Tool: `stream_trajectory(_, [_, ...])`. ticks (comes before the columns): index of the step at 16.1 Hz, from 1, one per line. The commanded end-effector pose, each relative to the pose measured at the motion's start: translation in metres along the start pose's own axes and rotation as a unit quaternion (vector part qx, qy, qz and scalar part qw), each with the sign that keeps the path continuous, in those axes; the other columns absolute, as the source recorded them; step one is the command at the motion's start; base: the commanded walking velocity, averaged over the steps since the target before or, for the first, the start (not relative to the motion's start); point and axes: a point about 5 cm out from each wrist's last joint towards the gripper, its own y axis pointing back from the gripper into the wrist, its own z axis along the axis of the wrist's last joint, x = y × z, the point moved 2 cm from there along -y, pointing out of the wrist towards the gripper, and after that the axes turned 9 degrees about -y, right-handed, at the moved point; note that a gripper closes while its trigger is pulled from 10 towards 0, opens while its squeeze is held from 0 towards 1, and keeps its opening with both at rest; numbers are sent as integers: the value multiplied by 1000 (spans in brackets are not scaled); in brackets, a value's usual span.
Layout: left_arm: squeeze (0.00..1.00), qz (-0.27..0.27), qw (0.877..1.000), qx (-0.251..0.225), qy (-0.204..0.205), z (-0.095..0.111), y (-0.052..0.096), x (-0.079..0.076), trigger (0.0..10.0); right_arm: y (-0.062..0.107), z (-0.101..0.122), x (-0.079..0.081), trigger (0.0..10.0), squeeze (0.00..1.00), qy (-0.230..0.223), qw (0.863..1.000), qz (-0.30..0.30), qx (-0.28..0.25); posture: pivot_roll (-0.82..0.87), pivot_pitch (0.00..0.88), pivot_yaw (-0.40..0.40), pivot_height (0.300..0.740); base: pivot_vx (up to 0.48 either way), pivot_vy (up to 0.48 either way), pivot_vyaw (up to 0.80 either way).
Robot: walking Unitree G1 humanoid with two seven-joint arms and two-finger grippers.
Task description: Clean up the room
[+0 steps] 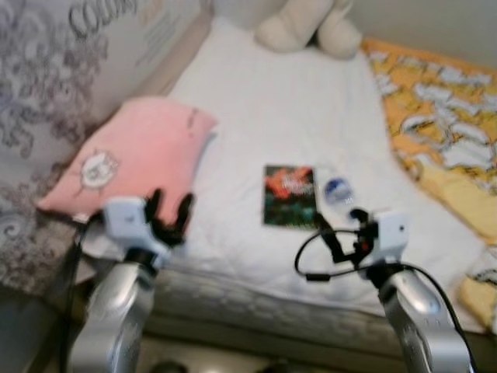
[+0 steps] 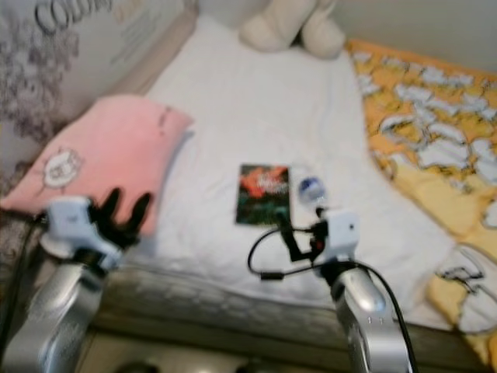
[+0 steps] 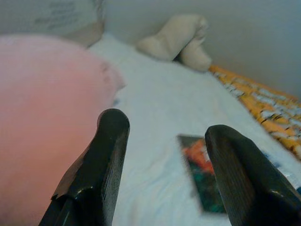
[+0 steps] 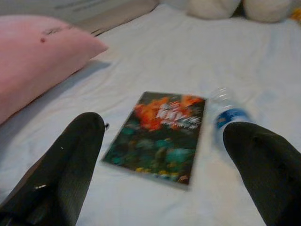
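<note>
White bed (image 1: pixel 311 109), book (image 1: pixel 290 196), blue-labelled bottle (image 1: pixel 337 189)

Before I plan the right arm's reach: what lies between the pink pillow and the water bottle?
The book lies flat on the white sheet between pink pillow and water bottle, seen from the left eye.

My left arm rises from the lower left, silver forearm angled up and forward, wrist block pale; my left gripper (image 1: pixel 169 210) stands at its end with both black fingers (image 3: pixel 101 165) pointing forward and spread apart, a clear gap between them, nothing held. My right arm comes up from the lower right, silver and bent slightly inward; a black cable loops out beside its wrist; my right gripper (image 2: pixel 289 233) points forward, its fingers (image 4: pixel 70 169) wide apart and gripping nothing; both arms are raised at about the same height.
</note>
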Motion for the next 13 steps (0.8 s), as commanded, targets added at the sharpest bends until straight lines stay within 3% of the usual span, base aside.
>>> stream_trajectory(1, [0, -13, 1000, 4, -13, -2, -2, -2, 10000, -5, 4, 3, 10000, 216, 9, 1000, 6, -12, -69, 35, -75, 740, 0, 0, 0])
stream_trajectory(6, [0, -33, 999, 10, -21, -11, -5, -11, 10000, -10, -4, -2, 10000, 243, 15, 1000, -9, -3, -63, 20, -66, 740, -105, 334, -530])
stream_trajectory(13, [0, 13, 997, 36, -62, -25, -19, 7, 10000, -14, -7, -11, 10000, 216, 32, 999, -36, -20, -61, 21, -62, 740, 0, 0, -88])
